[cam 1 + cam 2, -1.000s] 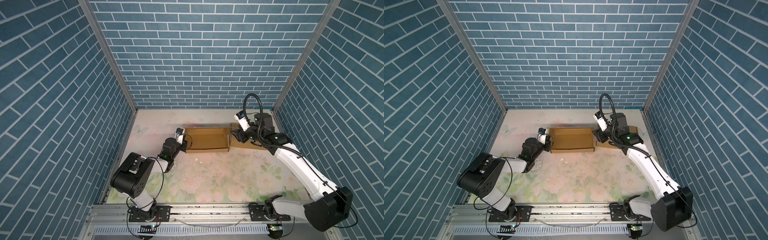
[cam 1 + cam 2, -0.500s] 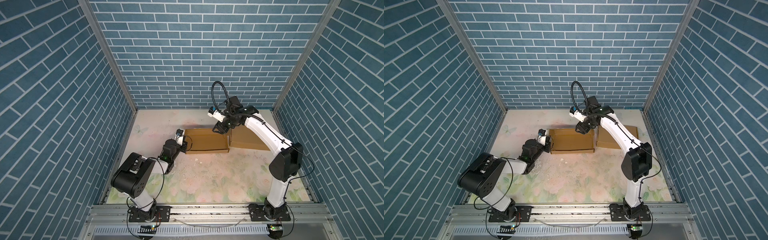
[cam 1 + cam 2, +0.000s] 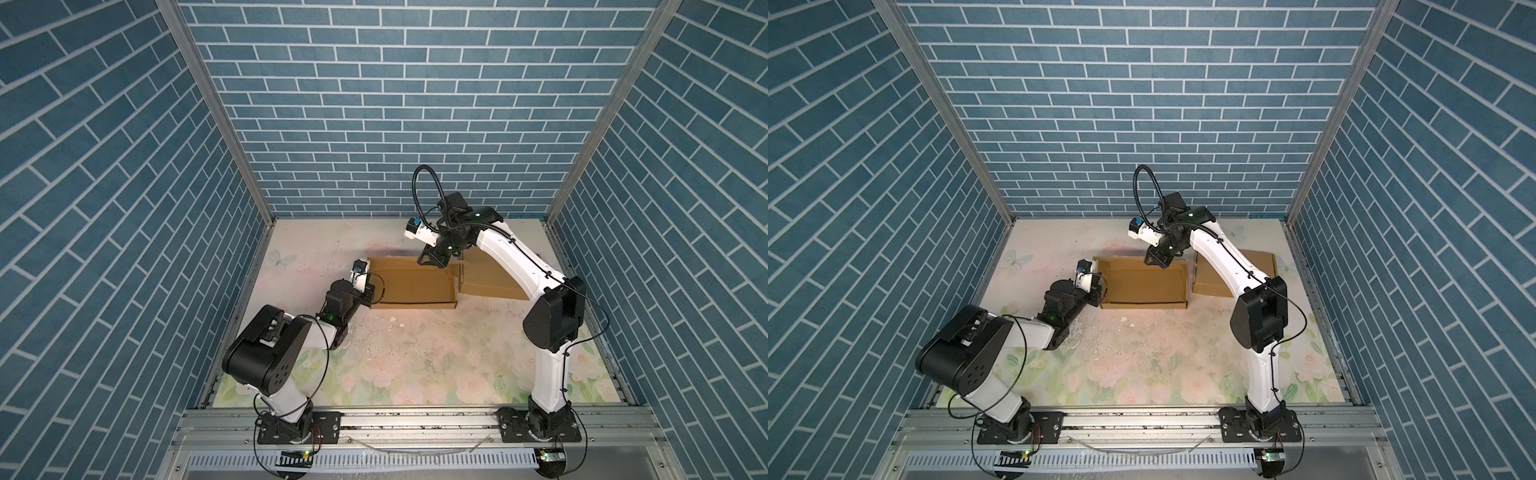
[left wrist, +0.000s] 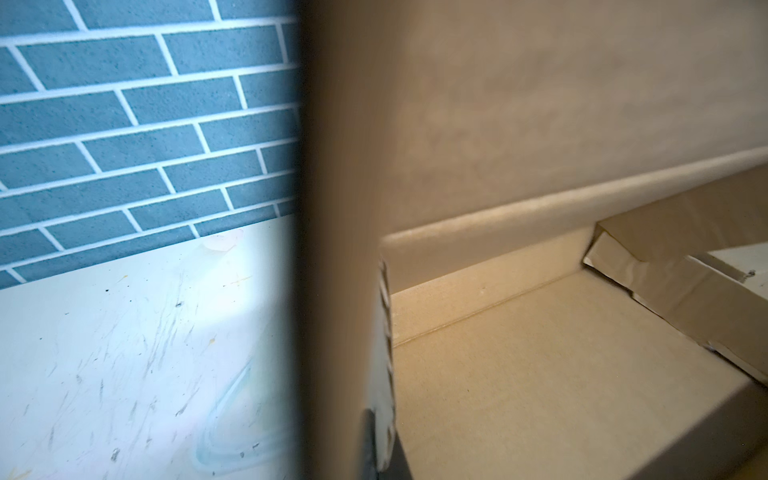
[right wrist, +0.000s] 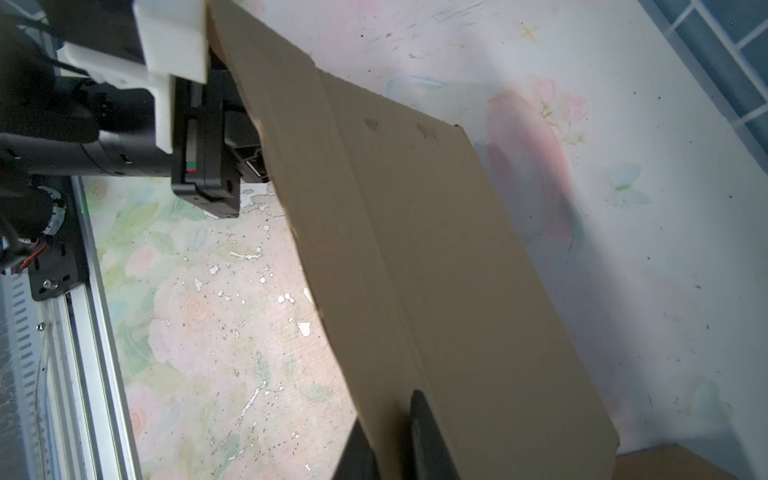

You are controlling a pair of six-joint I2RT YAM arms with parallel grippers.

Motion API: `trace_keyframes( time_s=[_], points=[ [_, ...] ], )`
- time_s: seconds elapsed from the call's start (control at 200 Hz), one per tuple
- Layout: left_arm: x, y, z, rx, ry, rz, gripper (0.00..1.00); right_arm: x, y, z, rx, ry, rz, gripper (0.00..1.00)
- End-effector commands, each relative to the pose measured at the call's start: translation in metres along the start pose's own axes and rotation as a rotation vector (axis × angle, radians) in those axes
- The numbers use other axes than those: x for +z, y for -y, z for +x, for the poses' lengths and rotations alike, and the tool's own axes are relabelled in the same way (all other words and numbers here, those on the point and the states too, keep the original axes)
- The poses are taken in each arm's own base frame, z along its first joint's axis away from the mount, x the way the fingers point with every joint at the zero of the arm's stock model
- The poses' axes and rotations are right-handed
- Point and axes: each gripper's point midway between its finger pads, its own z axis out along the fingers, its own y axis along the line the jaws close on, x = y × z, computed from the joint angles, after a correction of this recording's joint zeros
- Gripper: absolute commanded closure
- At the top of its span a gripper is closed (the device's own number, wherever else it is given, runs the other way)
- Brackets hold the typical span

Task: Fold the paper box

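The brown paper box lies open as a shallow tray at the back middle of the mat, its lid panel spread flat to the right. My left gripper is shut on the box's left end wall; in the left wrist view that wall fills the middle beside a white pad. My right gripper reaches down onto the far wall. In the right wrist view its dark fingers straddle the cardboard flap, and the right gripper is closing on it.
Blue brick walls close in the back and both sides. The floral mat carries small white flakes just in front of the box. A metal rail with both arm bases runs along the front edge.
My right arm swung from the lid side leftward over the box's far wall, and its jaws began closing on that wall. The left gripper and the box stayed put.
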Motion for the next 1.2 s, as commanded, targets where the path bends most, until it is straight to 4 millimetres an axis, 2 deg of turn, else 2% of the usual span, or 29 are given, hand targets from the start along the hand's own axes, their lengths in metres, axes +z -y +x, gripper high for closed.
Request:
trace_keyframes(
  time_s=[0.0,0.25,0.435,0.71,0.84,0.935,0.99,1.085,1.115,1.135,1.145,1.195],
  points=[
    [-0.006,0.004,0.035,0.004,-0.113,0.007,0.97,0.007,-0.012,0.01,0.009,-0.022,-0.06,0.9],
    [-0.014,-0.001,0.022,-0.007,-0.076,-0.031,0.86,0.015,-0.016,0.024,-0.005,-0.017,-0.058,0.92],
    [-0.023,-0.009,0.005,0.012,-0.052,-0.071,0.8,0.021,-0.017,0.031,-0.002,-0.012,-0.058,0.92],
    [-0.069,-0.04,-0.041,0.013,0.012,-0.238,0.8,0.032,-0.019,0.043,0.009,-0.023,-0.07,0.93],
    [-0.086,-0.056,-0.061,0.016,0.007,-0.325,0.76,0.042,-0.022,0.049,0.018,-0.028,-0.084,0.93],
    [-0.087,-0.06,-0.078,0.041,-0.028,-0.338,0.7,0.053,-0.03,0.051,0.007,-0.035,-0.105,0.94],
    [-0.085,-0.061,-0.088,0.046,-0.041,-0.338,0.61,0.062,-0.039,0.051,-0.005,-0.039,-0.131,0.94],
    [-0.081,-0.062,-0.102,0.026,-0.045,-0.339,0.52,0.078,-0.057,0.053,-0.027,-0.059,-0.181,0.94],
    [-0.08,-0.064,-0.106,0.006,-0.047,-0.342,0.51,0.084,-0.062,0.055,-0.035,-0.066,-0.193,0.94],
    [-0.078,-0.065,-0.101,-0.009,-0.065,-0.344,0.51,0.088,-0.063,0.056,-0.037,-0.072,-0.194,0.94],
    [-0.078,-0.066,-0.109,-0.021,-0.052,-0.343,0.51,0.09,-0.064,0.057,-0.04,-0.074,-0.195,0.94],
    [-0.073,-0.067,-0.111,-0.065,-0.073,-0.321,0.5,0.099,-0.066,0.062,-0.043,-0.095,-0.197,0.94]
  ],
)
